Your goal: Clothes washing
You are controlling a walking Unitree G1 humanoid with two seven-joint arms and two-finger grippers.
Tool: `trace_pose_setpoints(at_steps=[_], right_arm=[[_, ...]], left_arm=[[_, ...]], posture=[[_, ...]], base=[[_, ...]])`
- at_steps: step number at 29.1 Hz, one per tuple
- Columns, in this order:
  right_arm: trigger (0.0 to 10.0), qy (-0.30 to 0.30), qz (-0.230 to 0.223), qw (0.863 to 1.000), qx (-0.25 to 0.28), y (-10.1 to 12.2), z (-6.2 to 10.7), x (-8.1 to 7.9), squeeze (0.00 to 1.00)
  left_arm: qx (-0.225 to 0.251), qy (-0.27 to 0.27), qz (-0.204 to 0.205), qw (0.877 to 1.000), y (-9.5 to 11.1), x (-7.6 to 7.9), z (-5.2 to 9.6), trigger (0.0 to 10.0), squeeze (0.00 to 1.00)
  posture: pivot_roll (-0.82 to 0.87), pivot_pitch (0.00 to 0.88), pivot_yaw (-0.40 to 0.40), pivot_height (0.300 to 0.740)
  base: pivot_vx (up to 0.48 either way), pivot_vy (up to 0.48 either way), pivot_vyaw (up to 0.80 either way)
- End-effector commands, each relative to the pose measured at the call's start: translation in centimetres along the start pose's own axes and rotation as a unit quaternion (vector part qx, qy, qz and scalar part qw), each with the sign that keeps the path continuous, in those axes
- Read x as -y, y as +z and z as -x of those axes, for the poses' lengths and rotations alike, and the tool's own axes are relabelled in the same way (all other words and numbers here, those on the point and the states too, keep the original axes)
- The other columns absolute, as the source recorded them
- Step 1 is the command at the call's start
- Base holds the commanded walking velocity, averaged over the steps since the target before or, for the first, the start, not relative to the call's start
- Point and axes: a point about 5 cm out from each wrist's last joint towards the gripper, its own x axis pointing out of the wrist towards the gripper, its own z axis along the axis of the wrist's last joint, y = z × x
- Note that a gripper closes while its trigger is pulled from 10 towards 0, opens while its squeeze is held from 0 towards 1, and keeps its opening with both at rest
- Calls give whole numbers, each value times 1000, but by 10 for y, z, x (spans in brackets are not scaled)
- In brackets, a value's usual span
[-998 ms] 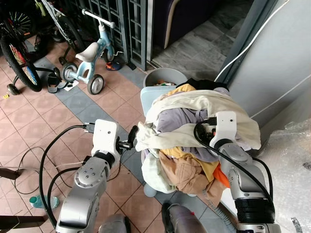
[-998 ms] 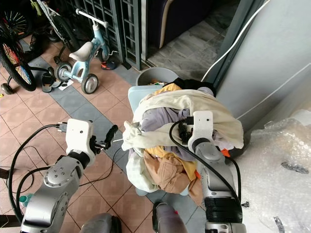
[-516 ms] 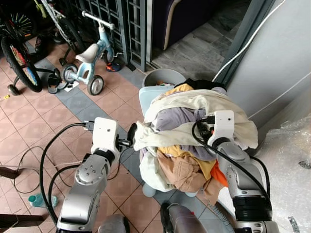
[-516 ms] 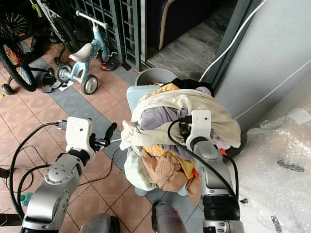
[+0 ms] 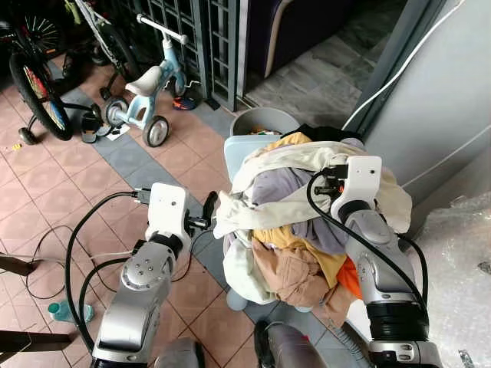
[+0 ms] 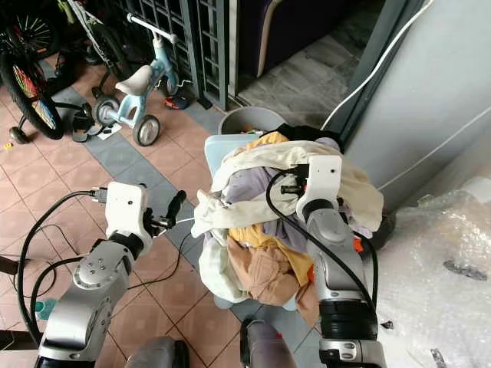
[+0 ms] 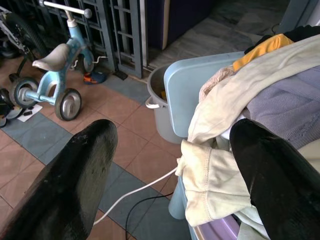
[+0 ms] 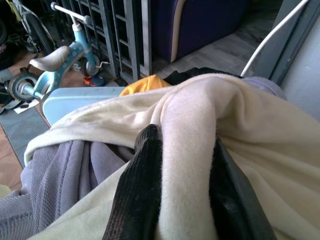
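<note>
My right gripper (image 8: 182, 175) is up on top of the pile, its two black fingers (image 8: 137, 195) pinching a raised fold of the cream garment (image 8: 260, 150) — fabric bulges up between them. My left gripper (image 7: 170, 170) hovers beside the heap with its two fingers (image 7: 70, 175) spread wide, one of them close by the hanging cream cuff (image 7: 210, 180), nothing held.

The laundry heap (image 5: 295, 222) sits piled high in one pale blue basket (image 5: 238, 153) right in front of me. I can pick out the cream garment draped across the top, one lavender knit piece (image 5: 276, 188) under it, a mustard-yellow one (image 5: 291, 140) at the far edge, something black (image 5: 322, 133) behind that, a tan piece (image 5: 291, 272) sagging down the near side, and a bit of orange (image 5: 349, 280) by my right arm.

Just behind the basket stands one grey bucket (image 5: 265, 120). A white cord (image 7: 135, 192) runs across the tiled floor (image 5: 46, 192) below my left gripper.

Off to my left — one light blue tricycle (image 5: 149, 84) with three wheels, and beside it one bicycle (image 5: 34, 77) with a dark tyre. To my right, clear bubble wrap (image 6: 437, 268) lies against the grey wall (image 5: 453, 100).
</note>
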Motion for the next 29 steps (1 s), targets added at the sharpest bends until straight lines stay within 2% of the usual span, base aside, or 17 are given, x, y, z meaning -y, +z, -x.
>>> trace_pose_setpoints(at_steps=[1,3,4,8,16,29], right_arm=[[0,1,6,996,86,37,-2,-3,0],[0,-2,19,992,122,54,-2,-3,0],[0,-2,33,987,160,71,-1,-4,0],[0,-1,45,979,199,88,-1,-5,0],[0,4,49,981,189,75,3,-6,0],[0,9,48,980,194,74,3,-12,0]], left_arm=[[-2,7,-3,1000,-2,0,0,10000,0],[-1,14,-6,1000,-1,-1,0,10000,0],[2,10,-7,1000,-1,0,-1,10000,0],[10,9,-8,1000,3,1,-4,10000,0],[8,12,-6,1000,2,2,-6,10000,0],[11,10,-9,1000,4,1,-8,10000,0]], posture=[[45,128,-20,740],[43,127,-19,740],[40,124,-18,740],[38,121,-17,740],[40,115,-16,740],[43,109,-10,740]], base=[[0,0,0],[0,0,0],[0,0,0],[0,0,0],[0,-213,0],[0,-292,0]])
